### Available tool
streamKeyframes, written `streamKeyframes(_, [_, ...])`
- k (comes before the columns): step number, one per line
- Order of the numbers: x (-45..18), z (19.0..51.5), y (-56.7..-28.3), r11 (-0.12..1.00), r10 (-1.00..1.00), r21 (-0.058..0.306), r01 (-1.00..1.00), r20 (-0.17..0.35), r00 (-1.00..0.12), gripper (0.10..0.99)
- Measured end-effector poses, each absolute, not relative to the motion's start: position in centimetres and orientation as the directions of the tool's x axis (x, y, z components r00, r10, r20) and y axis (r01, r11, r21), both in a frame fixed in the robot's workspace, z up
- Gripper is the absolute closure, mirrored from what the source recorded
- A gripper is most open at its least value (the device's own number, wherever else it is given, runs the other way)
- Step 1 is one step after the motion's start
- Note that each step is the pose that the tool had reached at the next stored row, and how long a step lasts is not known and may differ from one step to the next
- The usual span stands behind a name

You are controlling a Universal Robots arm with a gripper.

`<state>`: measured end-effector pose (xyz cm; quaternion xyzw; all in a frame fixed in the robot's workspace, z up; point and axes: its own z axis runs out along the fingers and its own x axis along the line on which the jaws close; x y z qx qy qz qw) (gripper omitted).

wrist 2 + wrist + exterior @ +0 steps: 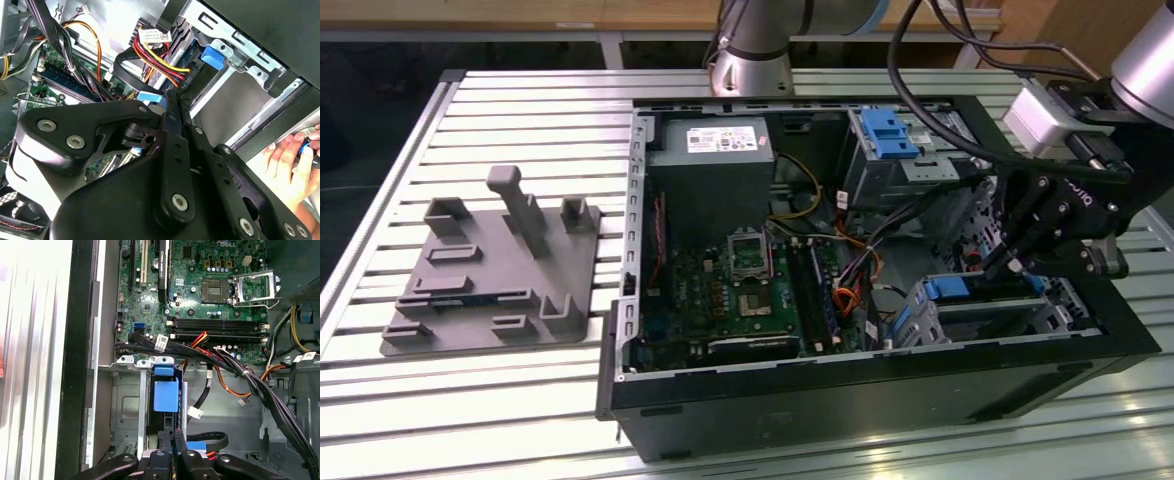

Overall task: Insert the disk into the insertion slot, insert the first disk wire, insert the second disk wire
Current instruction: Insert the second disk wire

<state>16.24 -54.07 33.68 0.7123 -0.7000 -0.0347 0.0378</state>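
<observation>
Arm [781, 30]: one, reaching downward. Pincer [1014, 262]: black, fingers [172, 447] pressed close together, tips pointing down. Person's hand [292, 167]: beside pincer.

No words or numbers can be read, except part of the white brand name on the black gripper: "otiq". The white sticker label [722, 141] on the grey metal power box carries print too small to tell, like the small white cable tags [161, 343].

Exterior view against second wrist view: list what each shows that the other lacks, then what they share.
Exterior view alone: the grey fixture plate on the slatted table, and the power supply. Second wrist view alone: a person's hand outside the case. Shared: the gripper inside the computer case, the motherboard, and bundled wires.
</observation>
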Motion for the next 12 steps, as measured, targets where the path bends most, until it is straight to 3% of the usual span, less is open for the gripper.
streamKeyframes(12, [16.26,33.44,-54.07,-0.017,-1.0,0.103,-0.995,0.004,0.018,0.941])
